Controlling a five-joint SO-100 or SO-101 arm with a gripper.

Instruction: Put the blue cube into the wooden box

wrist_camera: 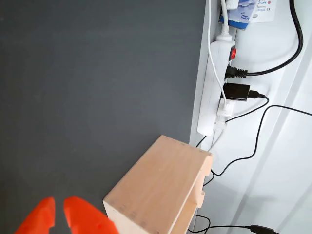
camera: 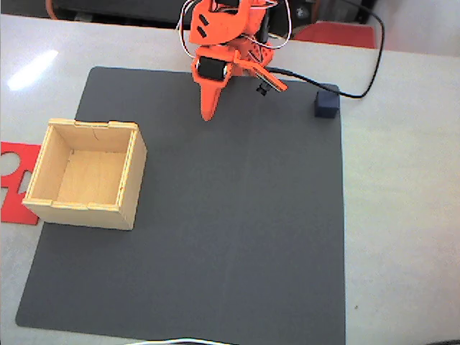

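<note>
In the fixed view the blue cube [camera: 327,103] sits at the far right corner of the dark mat, apart from everything else. The wooden box [camera: 86,172] stands open-topped and empty on the mat's left side; the wrist view shows its outer wall [wrist_camera: 161,190] from the side. My orange gripper [camera: 208,113] hangs at the back of the mat, well left of the cube and right of the box. In the wrist view its two fingertips [wrist_camera: 80,218] lie almost together, the gripper [wrist_camera: 59,217] shut with nothing held.
A dark grey mat [camera: 215,230] covers most of the white table. A flat red cut-out sheet [camera: 13,176] lies left of the box. A black cable [camera: 359,90] runs behind the cube. A white power strip [wrist_camera: 214,87] with plugs lies beyond the mat's edge.
</note>
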